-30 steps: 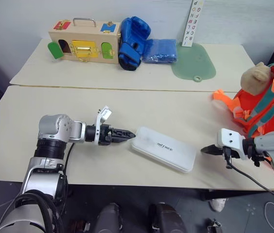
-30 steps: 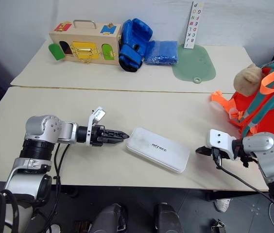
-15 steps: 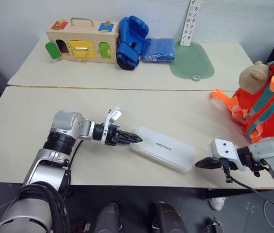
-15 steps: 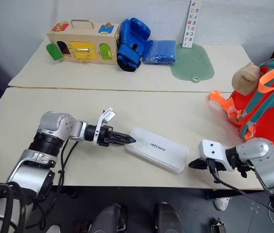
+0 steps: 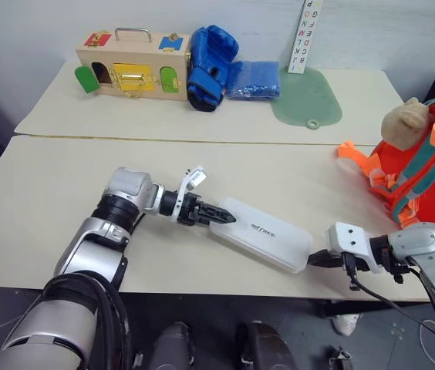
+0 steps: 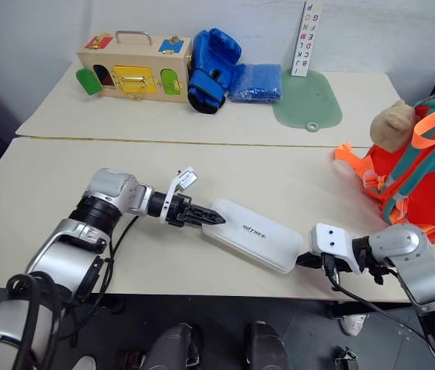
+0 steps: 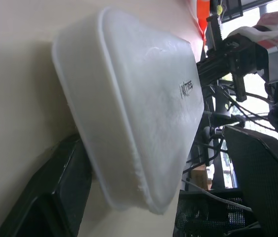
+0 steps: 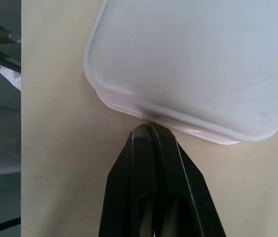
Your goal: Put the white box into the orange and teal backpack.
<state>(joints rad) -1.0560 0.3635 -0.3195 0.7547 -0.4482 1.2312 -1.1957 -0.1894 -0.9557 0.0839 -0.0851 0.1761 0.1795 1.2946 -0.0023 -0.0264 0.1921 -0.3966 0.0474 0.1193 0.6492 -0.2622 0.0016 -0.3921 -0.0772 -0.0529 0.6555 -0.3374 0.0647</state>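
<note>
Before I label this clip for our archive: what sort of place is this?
Likely a robot test room: plain tables, practice props like a wooden latch box and letter chart, cables on the floor.

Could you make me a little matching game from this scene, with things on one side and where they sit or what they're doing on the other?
Things:
1. white box
2. orange and teal backpack
3. blue boxing glove
4. right gripper

Places or states:
A. on the far table, beside the wooden box
B. fingers shut, tips against the box's edge
C. flat on the near table, between the two grippers
D. at the near table's right end, with a tan plush toy on it

Pairs: 1-C, 2-D, 3-A, 4-B
</note>
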